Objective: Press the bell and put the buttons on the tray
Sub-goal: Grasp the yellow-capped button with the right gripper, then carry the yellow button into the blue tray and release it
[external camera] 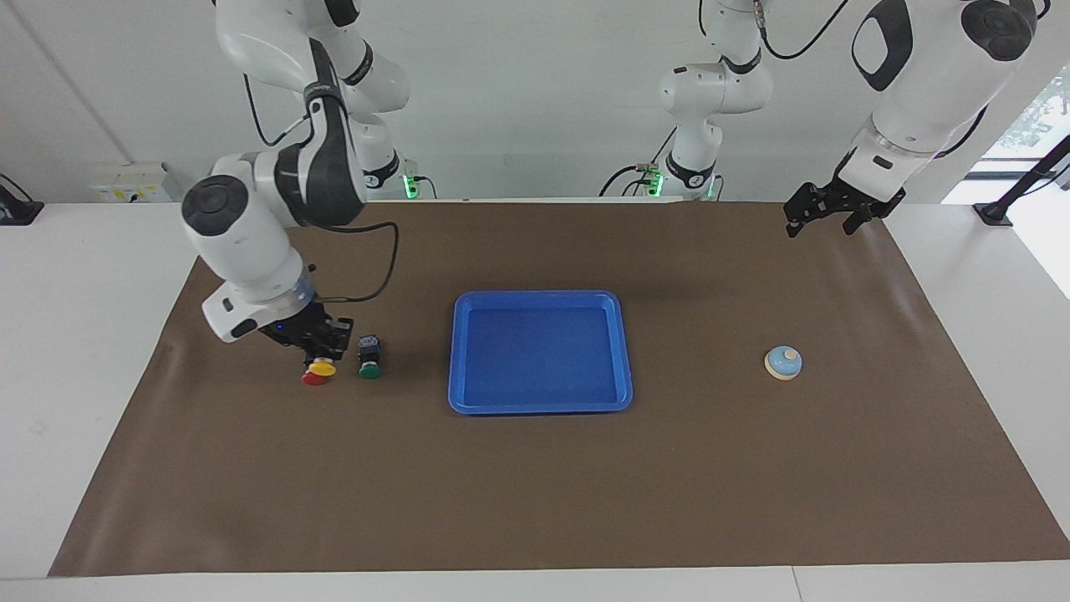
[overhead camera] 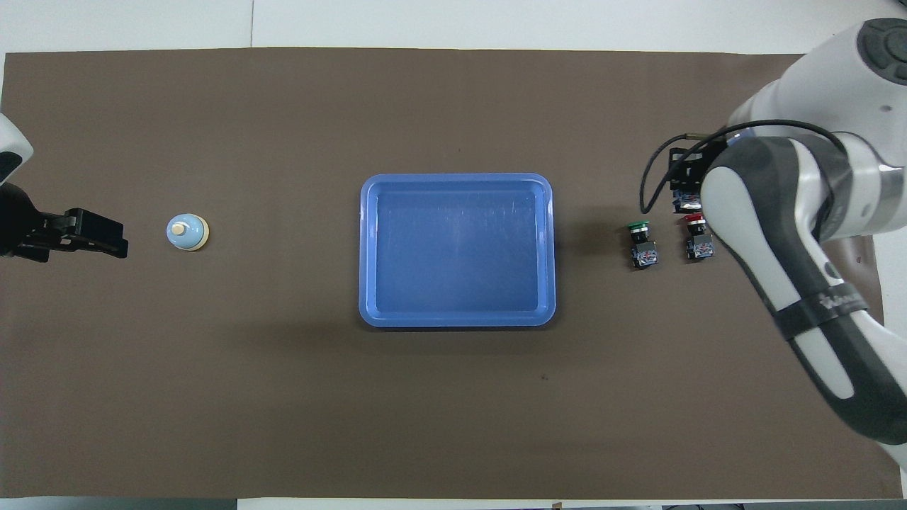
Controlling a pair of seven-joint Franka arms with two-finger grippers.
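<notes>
The blue tray lies mid-table with nothing in it. The light-blue bell stands toward the left arm's end. The green button and the red button sit side by side toward the right arm's end. My right gripper is raised above the other buttons, shut on the yellow button, whose cap overlaps the red cap; the arm hides it from overhead. My left gripper waits raised, beside the bell and apart from it.
A brown mat covers the table, with white table surface around it. The right arm's cable hangs above the mat near the buttons.
</notes>
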